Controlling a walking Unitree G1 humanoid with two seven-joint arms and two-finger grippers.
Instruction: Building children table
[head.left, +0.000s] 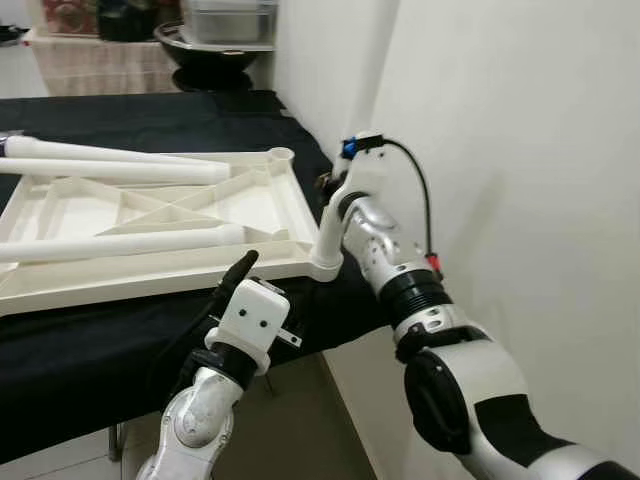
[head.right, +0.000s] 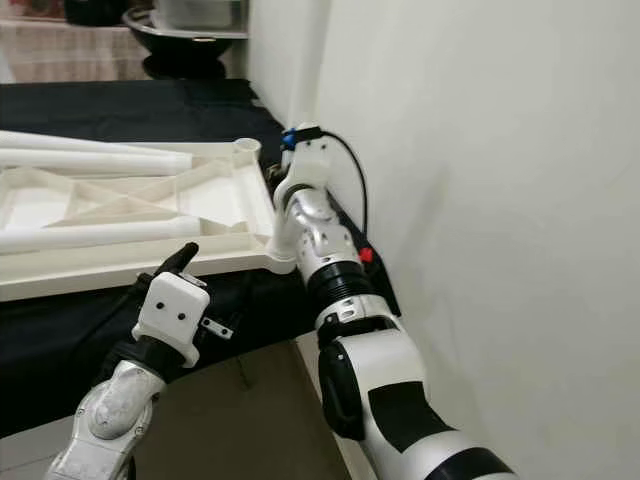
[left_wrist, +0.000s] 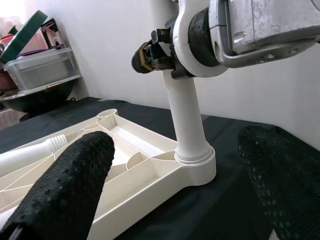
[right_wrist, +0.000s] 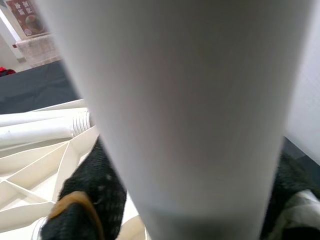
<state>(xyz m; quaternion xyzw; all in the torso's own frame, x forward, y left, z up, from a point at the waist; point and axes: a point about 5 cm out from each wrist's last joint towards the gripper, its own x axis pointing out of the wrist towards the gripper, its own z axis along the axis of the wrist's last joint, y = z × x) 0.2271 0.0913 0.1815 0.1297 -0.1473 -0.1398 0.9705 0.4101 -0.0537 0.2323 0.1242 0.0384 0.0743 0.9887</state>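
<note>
**Table leg standing in the corner socket**

Black cloth (head.left: 150, 120) covers the worktop that runs along a white wall (head.left: 520, 150), and on it lies the cream plastic tabletop (head.left: 270, 200), turned underside up so its ribs and diagonal braces show. At the near corner beside the wall, one white leg (left_wrist: 187, 117) stands upright in its round socket (left_wrist: 197, 167). The right gripper (head.left: 335, 190) is open around that leg partway up, its black fingers (right_wrist: 97, 195) spread on either side of the tube, with the silver forearm (head.left: 385, 250) reaching in along the wall.

Three more legs lie loose across the tabletop: two long ones (head.left: 120, 165) side by side toward the far edge, and another (head.left: 130, 242) nearer the front edge. The far corner next to the wall has an open round socket (head.left: 281, 156).

The left gripper (head.left: 235, 275) is held up at the front edge of the worktop, close to the tabletop's near rim, pointing toward the standing leg. Its two knobbly black fingers (left_wrist: 70, 185) are spread wide apart and hold nothing.

Beyond the far end of the worktop, a dark bowl (head.left: 205, 45) carries a clear lidded container (head.left: 228, 18), next to a shelf draped in pale cloth (head.left: 100, 62).
</note>
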